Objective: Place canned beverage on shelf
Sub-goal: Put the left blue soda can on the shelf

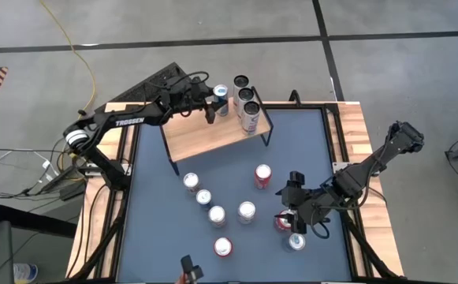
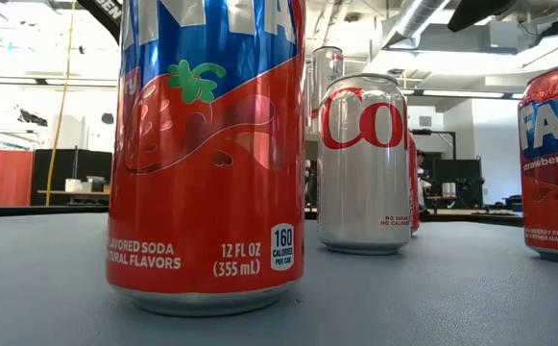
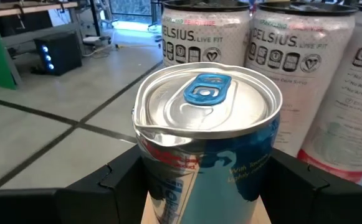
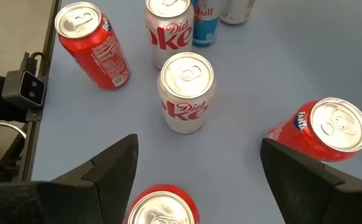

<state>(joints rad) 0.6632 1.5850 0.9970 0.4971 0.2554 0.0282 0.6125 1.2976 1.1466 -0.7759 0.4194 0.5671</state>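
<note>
The left gripper (image 1: 211, 106) held a blue can (image 3: 207, 146) by its smooth round sides, over the shelf (image 1: 205, 136) beside three tall cans (image 1: 246, 101). It looked full, hard and slippery. The right gripper (image 4: 196, 180) hung wide over a red can (image 4: 159, 211) on the counter (image 1: 307, 150).

The light wooden shelf top (image 1: 205, 136) is left bare over most of its board; only its far right corner is taken, by three tall white cans (image 1: 247, 101) in a row and a blue-and-silver can (image 1: 221, 100) beside them. The blue-grey table mat (image 1: 154, 229) is crowded in the middle by upright red and silver cans (image 1: 246, 211), while its left strip is open.
</note>
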